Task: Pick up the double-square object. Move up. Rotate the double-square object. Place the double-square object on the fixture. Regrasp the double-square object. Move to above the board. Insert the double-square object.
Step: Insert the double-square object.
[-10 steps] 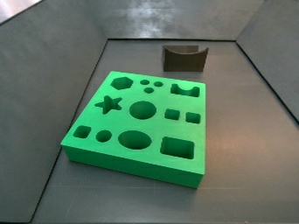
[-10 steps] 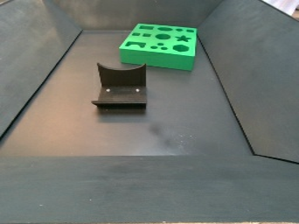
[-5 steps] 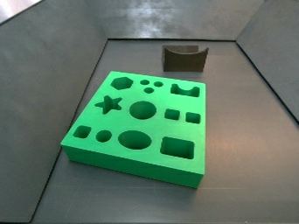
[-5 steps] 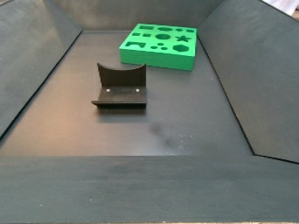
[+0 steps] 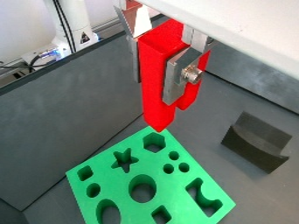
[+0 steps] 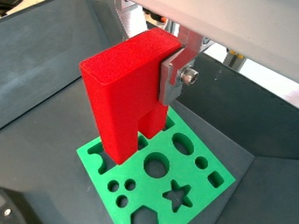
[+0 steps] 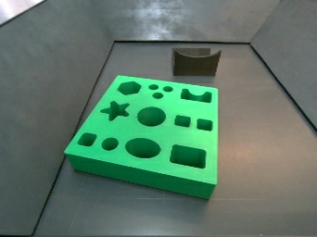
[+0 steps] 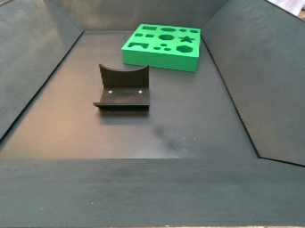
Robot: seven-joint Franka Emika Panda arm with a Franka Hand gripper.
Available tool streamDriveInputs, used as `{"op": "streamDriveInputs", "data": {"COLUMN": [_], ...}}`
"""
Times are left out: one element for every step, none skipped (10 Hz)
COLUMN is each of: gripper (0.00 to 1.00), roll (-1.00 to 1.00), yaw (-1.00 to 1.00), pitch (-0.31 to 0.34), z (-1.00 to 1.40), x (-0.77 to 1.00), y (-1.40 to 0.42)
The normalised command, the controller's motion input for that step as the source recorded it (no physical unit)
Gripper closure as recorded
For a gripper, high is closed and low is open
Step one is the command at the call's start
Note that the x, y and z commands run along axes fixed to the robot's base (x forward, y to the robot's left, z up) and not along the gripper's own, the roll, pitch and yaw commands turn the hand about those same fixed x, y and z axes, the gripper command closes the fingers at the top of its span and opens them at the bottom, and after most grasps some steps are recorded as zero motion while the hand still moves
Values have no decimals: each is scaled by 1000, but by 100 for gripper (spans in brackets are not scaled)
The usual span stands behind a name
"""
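Note:
In both wrist views my gripper point(image 5: 162, 77) is shut on the double-square object point(image 5: 156, 87), a bright red stepped block that hangs lengthwise down from the silver fingers point(image 6: 176, 72). The block point(image 6: 122, 105) is held well above the green board point(image 5: 91, 179), over the board's middle. The board point(image 7: 130, 172) lies flat on the floor in both side views, its cut-outs empty. The dark fixture point(image 7: 196, 61) stands apart from the board point(image 8: 161, 61). Neither the gripper nor the red block shows in the side views.
Grey sloping walls enclose the dark floor on all sides. The fixture point(image 8: 123, 89) with its base plate sits mid-floor in a side view and shows beside the board in a wrist view point(image 5: 260, 140). Cables and a white post lie beyond the wall point(image 5: 52, 48).

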Motion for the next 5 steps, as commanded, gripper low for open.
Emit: {"op": "streamDriveInputs", "data": {"gripper": [100, 100, 100, 100, 100], "roll": [127, 0, 0, 0, 0], "yaw": [-394, -746, -977, -1000, -1000], "pitch": [0, 16, 0, 0, 0], "z": [-546, -349, -294, -294, -323], "x": [217, 171, 0, 0, 0], "y": [-311, -217, -174, -86, -9]}}
